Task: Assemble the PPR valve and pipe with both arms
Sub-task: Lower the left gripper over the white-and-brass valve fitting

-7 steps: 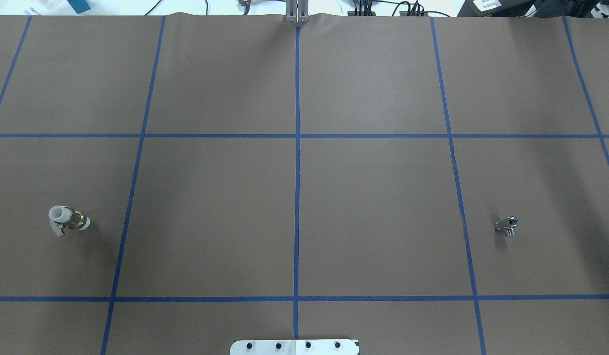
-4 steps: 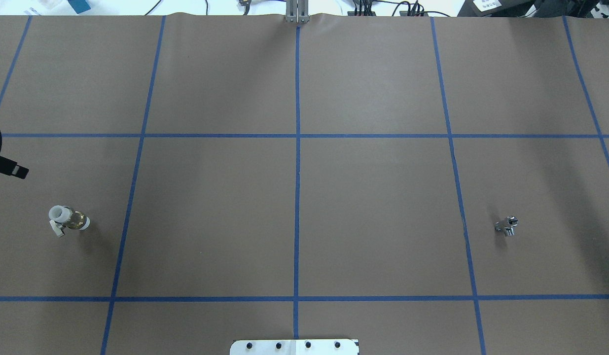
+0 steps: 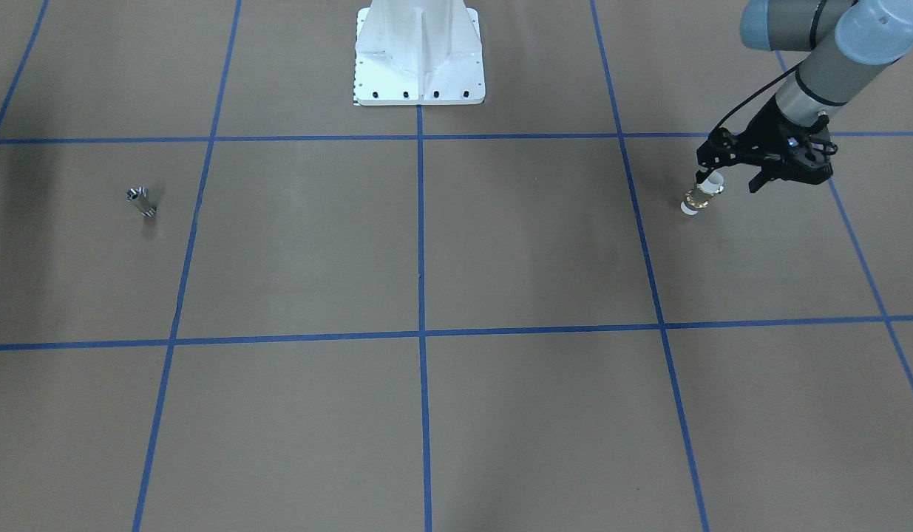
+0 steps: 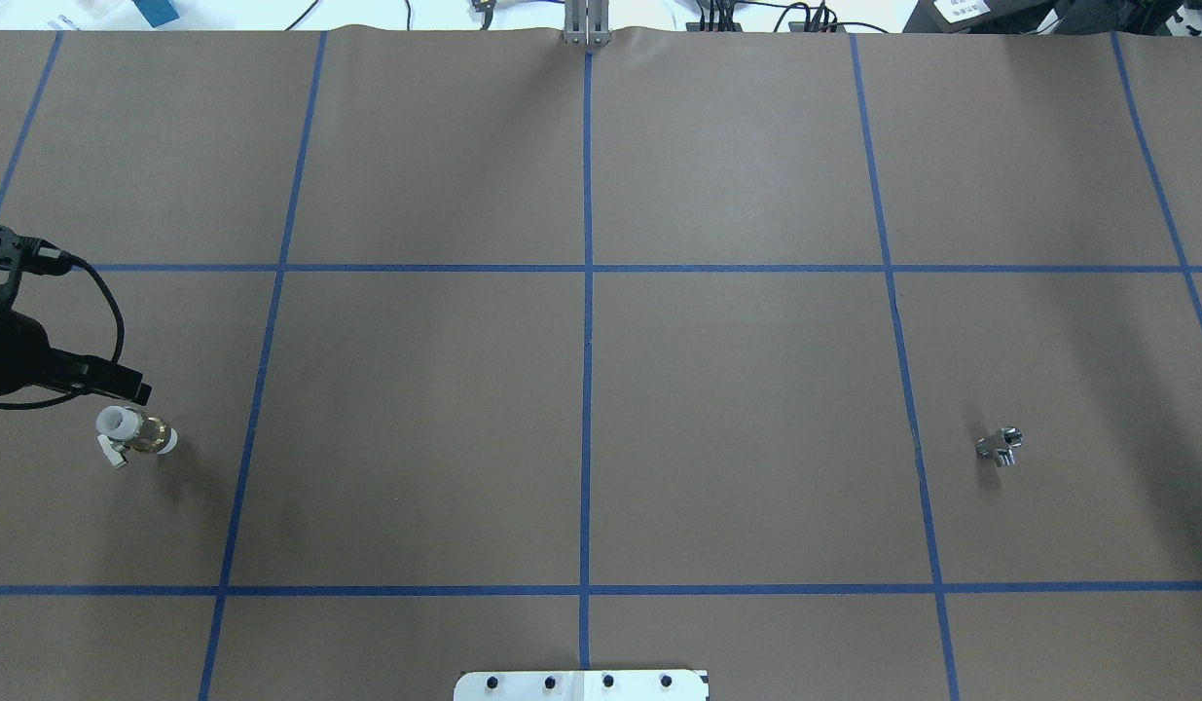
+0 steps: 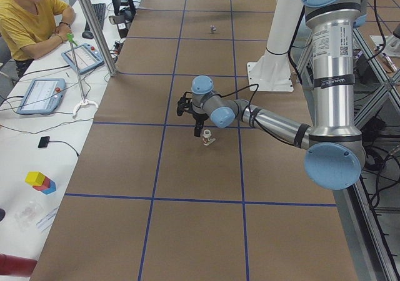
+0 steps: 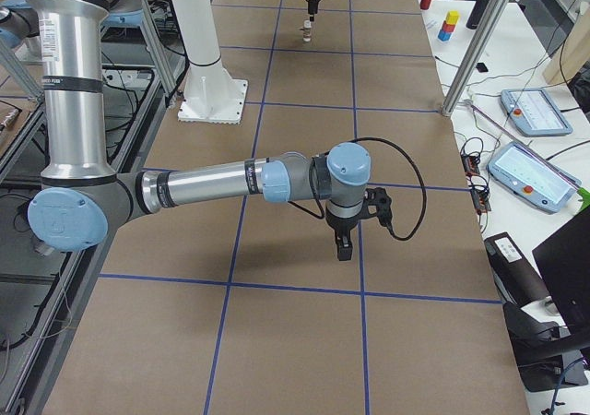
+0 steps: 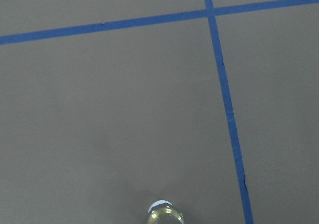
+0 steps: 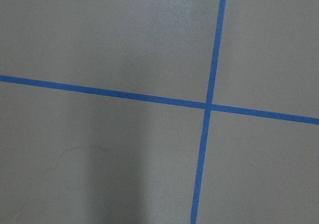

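Observation:
The PPR valve (image 4: 133, 435), white with a brass band and a white lever, stands on the brown table at the near left; it also shows in the front view (image 3: 699, 196) and at the bottom edge of the left wrist view (image 7: 162, 213). My left gripper (image 3: 728, 183) hangs open just above and beside it, not touching; one finger (image 4: 124, 387) shows in the overhead view. The silver pipe (image 4: 1000, 446) lies far to the right, alone (image 3: 141, 201). My right gripper (image 6: 343, 247) shows only in the right side view, low over the table; I cannot tell whether it is open.
Blue tape lines divide the brown table into squares. The white pedestal base (image 3: 419, 59) stands at the middle of the robot's edge. An operator (image 5: 28, 19) sits at a side desk with tablets (image 5: 40, 95) and a metal post (image 5: 94, 25).
My left gripper has come in from the left edge of the overhead view and moved toward the valve. The valve and the pipe have not moved.

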You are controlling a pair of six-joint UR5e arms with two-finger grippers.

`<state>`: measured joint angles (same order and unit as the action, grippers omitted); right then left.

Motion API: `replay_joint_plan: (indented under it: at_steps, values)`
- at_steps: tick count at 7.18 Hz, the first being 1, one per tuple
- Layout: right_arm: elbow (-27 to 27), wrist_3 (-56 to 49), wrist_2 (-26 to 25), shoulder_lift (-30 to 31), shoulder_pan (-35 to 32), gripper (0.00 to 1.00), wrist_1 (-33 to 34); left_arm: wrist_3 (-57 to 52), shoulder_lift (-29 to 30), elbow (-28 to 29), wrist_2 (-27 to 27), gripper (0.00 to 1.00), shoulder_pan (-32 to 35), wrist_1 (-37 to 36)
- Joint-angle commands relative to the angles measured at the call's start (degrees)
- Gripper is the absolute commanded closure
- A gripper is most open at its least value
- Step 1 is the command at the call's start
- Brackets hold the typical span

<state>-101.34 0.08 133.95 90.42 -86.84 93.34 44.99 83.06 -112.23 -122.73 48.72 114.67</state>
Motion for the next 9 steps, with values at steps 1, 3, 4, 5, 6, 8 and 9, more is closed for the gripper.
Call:
replay_joint_plan:
  at_steps: [1,3,4,5,6,8,9]
  values:
    - [0.0,0.0,0.0,-0.1,0.0,0.00,0.0,0.7,-0.8,0.2,1.8,0.00,-3.3,-1.0]
    - [0.4,0.0,0.0,-0.5,0.2,0.00,0.0,0.7,-0.6,0.6,1.8,0.00,-3.9,-2.2]
    - [0.4,0.0,0.0,-0.8,0.2,0.00,0.0,0.8,-0.5,0.8,1.8,0.00,-4.0,-2.2]
    - [0.6,0.0,0.0,-0.9,0.4,0.00,0.0,0.8,-0.4,1.1,1.8,0.00,-4.0,-2.2]
    - [0.6,0.0,0.0,-0.9,0.4,0.00,-0.1,1.3,-0.1,1.7,1.7,0.00,-4.4,-2.2]
    - [0.7,0.0,0.0,-0.9,0.5,0.00,-0.1,3.8,1.0,2.4,1.8,0.00,-5.5,-2.2]
    - [0.7,0.0,0.0,-0.9,0.5,0.00,0.0,3.8,1.0,2.5,1.9,0.00,-5.6,-2.2]
